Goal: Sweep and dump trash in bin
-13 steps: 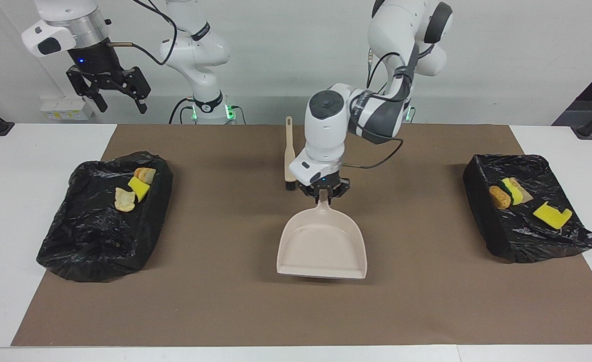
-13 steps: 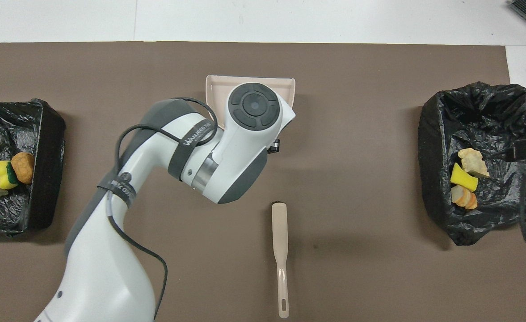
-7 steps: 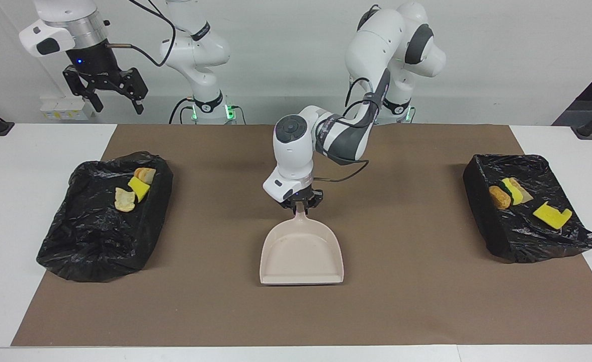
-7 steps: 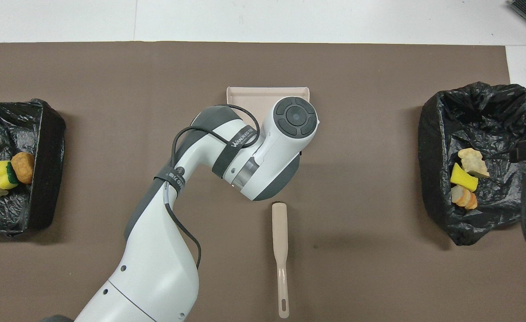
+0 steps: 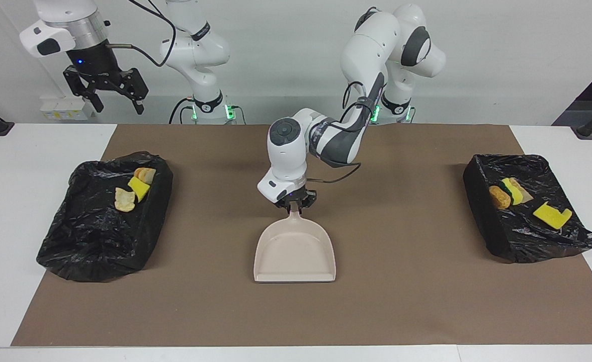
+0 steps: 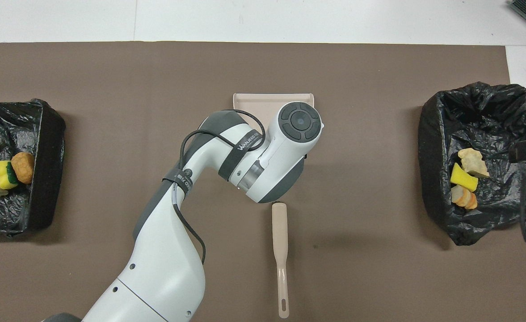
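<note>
The beige dustpan (image 5: 296, 249) lies flat on the brown mat at mid-table, its mouth pointing away from the robots. My left gripper (image 5: 294, 203) is shut on its handle close to the pan; in the overhead view the arm hides the handle and only the pan's mouth (image 6: 272, 99) shows. Trash (image 5: 136, 188) lies in the black-lined bin (image 5: 99, 236) at the right arm's end. More trash (image 5: 508, 194) lies in the bin (image 5: 527, 241) at the left arm's end. My right gripper (image 5: 108, 95) hangs open and high over its own end.
The beige hand brush (image 6: 279, 250) lies on the mat nearer to the robots than the dustpan, handle toward the robots, its bristle end under the left arm. Both bins also show in the overhead view (image 6: 477, 112) (image 6: 44, 188). The brown mat (image 5: 426, 301) covers the table's middle.
The left arm has carried the dustpan toward the right arm's end and a little nearer to the robots, slowing at the end. The right arm has barely moved.
</note>
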You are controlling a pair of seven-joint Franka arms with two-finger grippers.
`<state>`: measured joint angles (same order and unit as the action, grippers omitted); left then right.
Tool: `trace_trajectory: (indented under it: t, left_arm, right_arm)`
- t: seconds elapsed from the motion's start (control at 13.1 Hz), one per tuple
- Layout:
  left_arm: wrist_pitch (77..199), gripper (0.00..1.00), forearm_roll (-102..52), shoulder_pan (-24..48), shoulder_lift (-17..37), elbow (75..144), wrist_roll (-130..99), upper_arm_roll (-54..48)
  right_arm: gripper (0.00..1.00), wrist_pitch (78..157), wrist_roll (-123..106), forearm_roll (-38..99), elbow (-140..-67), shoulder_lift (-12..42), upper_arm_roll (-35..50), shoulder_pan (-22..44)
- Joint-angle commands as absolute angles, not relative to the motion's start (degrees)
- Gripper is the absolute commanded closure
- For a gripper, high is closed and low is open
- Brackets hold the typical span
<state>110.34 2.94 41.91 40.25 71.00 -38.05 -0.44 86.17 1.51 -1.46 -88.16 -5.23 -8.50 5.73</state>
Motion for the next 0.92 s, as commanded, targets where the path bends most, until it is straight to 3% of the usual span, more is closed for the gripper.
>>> trace_trajectory:
  t: [0.0, 0.15, 0.61, 0.84]
  left_arm:
    - [111.9, 0.26, 3.7, 42.2, 39.9, 71.1, -37.8, 0.9]
    - [111.4, 0.00, 6.3, 41.4, 36.3, 73.4, -36.2, 1.1]
    - [110.9, 0.00, 6.4, 32.3, 14.7, 92.0, -21.2, 2.2]
    - [106.9, 0.00, 6.2, 26.6, 8.0, 93.3, -11.4, 2.1]
  right_arm:
    - [0.00, 86.7, -0.3, -1.5, -89.2, -6.1, -8.3, 5.4]
    - [0.00, 86.6, -0.7, -1.5, -89.2, -6.1, -8.3, 5.5]
    - [0.00, 85.1, -2.8, -1.4, -89.2, -6.2, -8.3, 5.5]
    - [0.00, 84.8, -2.8, -1.4, -88.8, -6.0, -8.3, 5.4]
